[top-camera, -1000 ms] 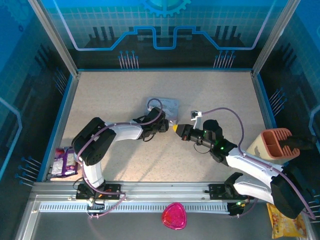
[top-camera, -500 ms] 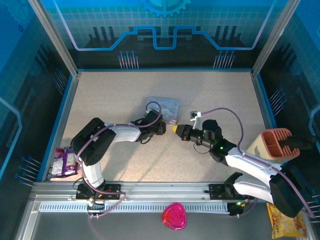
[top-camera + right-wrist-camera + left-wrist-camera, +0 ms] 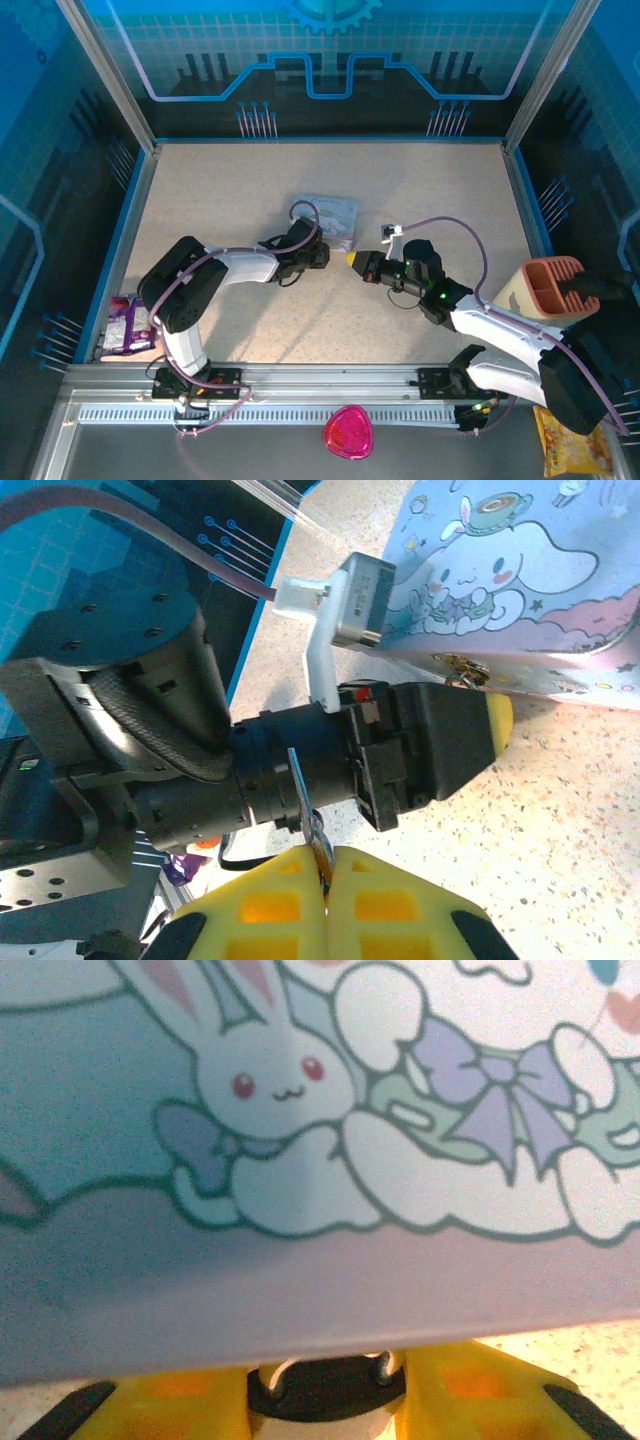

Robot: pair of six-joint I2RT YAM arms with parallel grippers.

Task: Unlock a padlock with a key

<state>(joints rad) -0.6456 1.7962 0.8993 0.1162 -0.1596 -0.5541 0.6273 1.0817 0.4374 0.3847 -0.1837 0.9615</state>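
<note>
The padlock (image 3: 327,1388) is a small dark body with two silvery shackle legs running up behind the edge of the pastel bunny-printed tin (image 3: 300,1160). My left gripper (image 3: 325,1405) is closing on the padlock, a yellow finger on each side. In the top view the left gripper (image 3: 322,252) sits at the tin's (image 3: 330,213) near edge. My right gripper (image 3: 327,865) is shut on the key (image 3: 305,800), whose thin blade sticks up from between the yellow pads. The right gripper (image 3: 354,258) faces the left one across a small gap.
A purple packet (image 3: 128,322) lies at the left edge. A pink dish (image 3: 347,431) sits on the front rail. At the right are a beige holder with orange slots (image 3: 548,287) and a yellow packet (image 3: 572,445). Blue walls surround the table.
My left gripper's jaws have narrowed around the padlock and the tin has stayed in place. The right gripper holds the key in almost the same place.
</note>
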